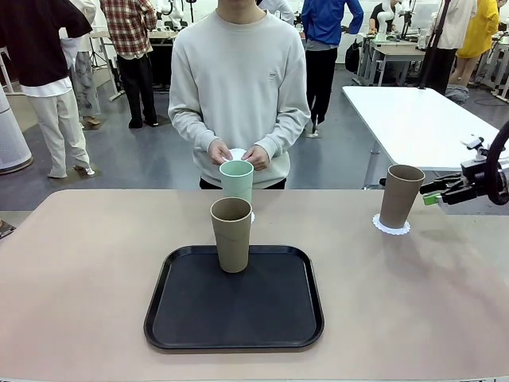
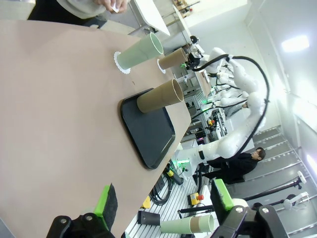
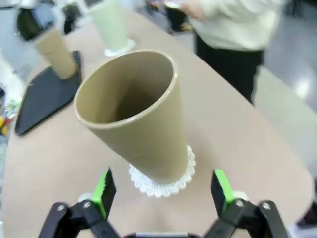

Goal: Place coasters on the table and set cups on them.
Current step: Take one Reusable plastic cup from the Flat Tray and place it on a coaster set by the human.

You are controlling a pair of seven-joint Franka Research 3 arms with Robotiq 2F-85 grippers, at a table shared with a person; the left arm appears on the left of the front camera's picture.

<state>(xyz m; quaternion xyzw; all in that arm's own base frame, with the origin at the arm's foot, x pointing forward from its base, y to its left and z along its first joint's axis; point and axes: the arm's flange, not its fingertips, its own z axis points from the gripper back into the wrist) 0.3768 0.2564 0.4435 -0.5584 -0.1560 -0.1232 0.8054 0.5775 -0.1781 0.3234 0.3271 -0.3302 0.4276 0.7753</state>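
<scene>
Cups first: the placed brown cup stands upright on its coaster at the right side of the table. The green cup stands on another in front of the person, and the tray cup stands upright on the black tray. Our right gripper hangs just beside the placed brown cup, jaws spread and empty; the tray cup lies to its left, toward the middle. Our left gripper is spread too, holding nothing (tray cup well ahead of it). The person's hands hold what looks like the third coaster, so we judge the tray cup goes wherever that lands.
</scene>
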